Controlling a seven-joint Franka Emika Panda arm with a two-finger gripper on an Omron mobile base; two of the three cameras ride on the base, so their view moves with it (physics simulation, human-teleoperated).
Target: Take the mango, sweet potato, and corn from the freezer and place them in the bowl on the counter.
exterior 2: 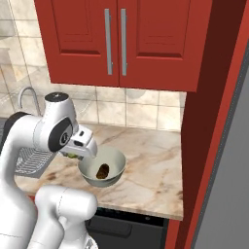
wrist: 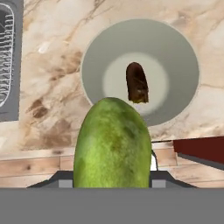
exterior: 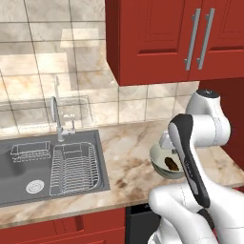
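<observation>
Above the bowl [wrist: 183, 57] holding the sweet potato [wrist: 137, 82], pincer [wrist: 113, 175] grips mango [wrist: 113, 146].

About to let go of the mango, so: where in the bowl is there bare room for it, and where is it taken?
The sweet potato lies at the middle of the bowl floor. The sloping sides all around it are bare. The gripper, shut on the mango, hangs over the bowl's near rim. Counter between bowl and sink is also bare.
</observation>
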